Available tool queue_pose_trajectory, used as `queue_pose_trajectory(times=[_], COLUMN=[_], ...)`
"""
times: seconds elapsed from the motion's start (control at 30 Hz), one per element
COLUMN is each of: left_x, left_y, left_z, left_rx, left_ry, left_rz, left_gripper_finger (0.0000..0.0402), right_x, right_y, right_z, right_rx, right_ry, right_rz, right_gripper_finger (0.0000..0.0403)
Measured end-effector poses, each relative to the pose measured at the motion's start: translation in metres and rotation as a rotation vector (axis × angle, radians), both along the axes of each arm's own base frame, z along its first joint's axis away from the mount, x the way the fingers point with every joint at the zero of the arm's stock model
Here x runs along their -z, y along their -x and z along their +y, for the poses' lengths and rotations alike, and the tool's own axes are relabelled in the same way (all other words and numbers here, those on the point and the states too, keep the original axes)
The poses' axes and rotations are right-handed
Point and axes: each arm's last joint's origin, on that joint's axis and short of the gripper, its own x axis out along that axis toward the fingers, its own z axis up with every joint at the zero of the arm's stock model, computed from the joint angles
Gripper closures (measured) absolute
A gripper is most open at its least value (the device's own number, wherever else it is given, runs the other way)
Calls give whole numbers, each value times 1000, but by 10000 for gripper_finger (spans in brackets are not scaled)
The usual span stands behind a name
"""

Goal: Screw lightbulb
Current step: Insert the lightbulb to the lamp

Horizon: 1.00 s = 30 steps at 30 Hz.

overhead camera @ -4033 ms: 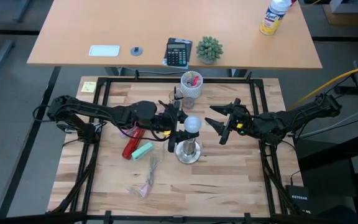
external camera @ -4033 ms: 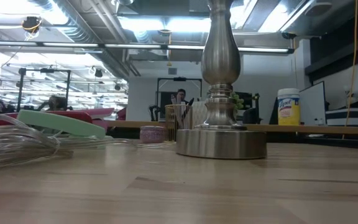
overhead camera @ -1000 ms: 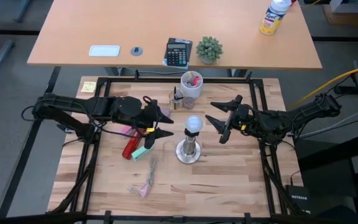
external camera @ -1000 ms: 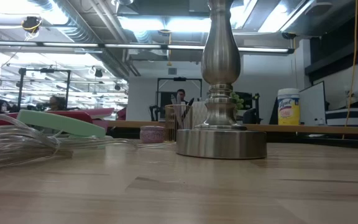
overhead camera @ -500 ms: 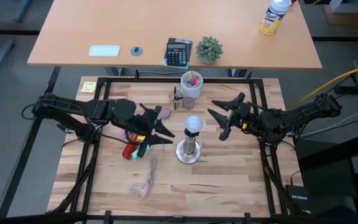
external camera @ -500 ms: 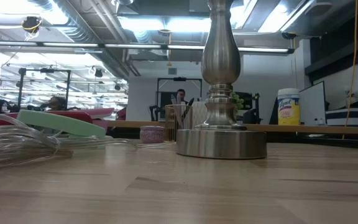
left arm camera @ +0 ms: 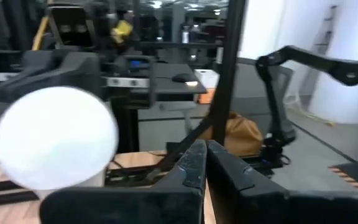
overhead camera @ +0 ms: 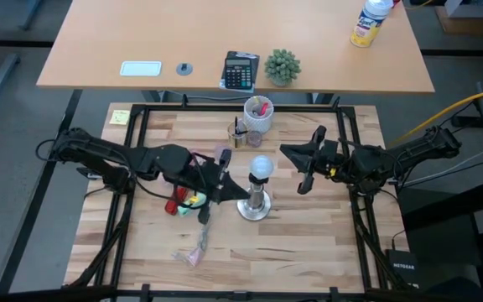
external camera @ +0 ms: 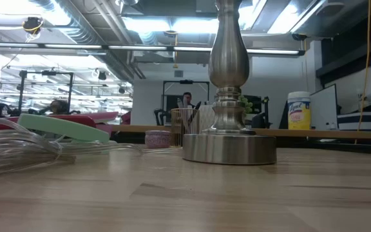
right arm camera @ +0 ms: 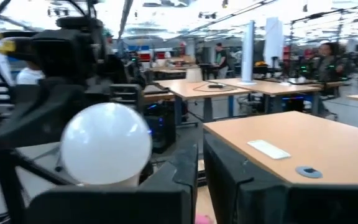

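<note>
The frosted white lightbulb (overhead camera: 261, 168) sits upright on top of the silvery socket stand (overhead camera: 254, 204), whose round base (external camera: 229, 149) rests on the wooden table. My left gripper (overhead camera: 228, 186) is just left of the stand, shut, with nothing between its fingers; its wrist view shows the lightbulb (left arm camera: 55, 137) off to one side. My right gripper (overhead camera: 295, 164) hovers to the right of the bulb, its fingers together and bare, with the lightbulb (right arm camera: 106, 144) ahead of it. Neither gripper touches the bulb or the stand.
A white cup of pens (overhead camera: 258, 113) stands behind the stand. A red tool (overhead camera: 177, 198), a mint-green piece (overhead camera: 193, 204) and clear plastic wrapping (overhead camera: 198, 243) lie at the near left. A yellow note (overhead camera: 120, 117) lies at the far left corner.
Both grippers have shut from wide open on nothing. My left gripper has moved toward the table's near edge. My right gripper has stayed about where it was. The lightbulb and the stand have not moved.
</note>
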Motion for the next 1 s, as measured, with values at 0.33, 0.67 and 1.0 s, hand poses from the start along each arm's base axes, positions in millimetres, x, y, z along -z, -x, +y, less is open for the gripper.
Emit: queue_pose_trajectory(times=[0.33, 0.67, 1.0], left_x=[-1, -1, -1], left_y=[-1, -1, -1], left_z=[3, 4, 5], left_rx=[-98, -148, -160], left_ry=[5, 0, 0], left_rz=[-12, -9, -10], left_gripper_finger=[400, 399, 401], right_x=[0, 0, 0], right_y=[-1, -1, -1], right_z=[2, 3, 3], right_rx=[-61, -104, -106], right_ry=[13, 20, 14], right_rz=[0, -3, -4], right_gripper_finger=[392, 398, 386])
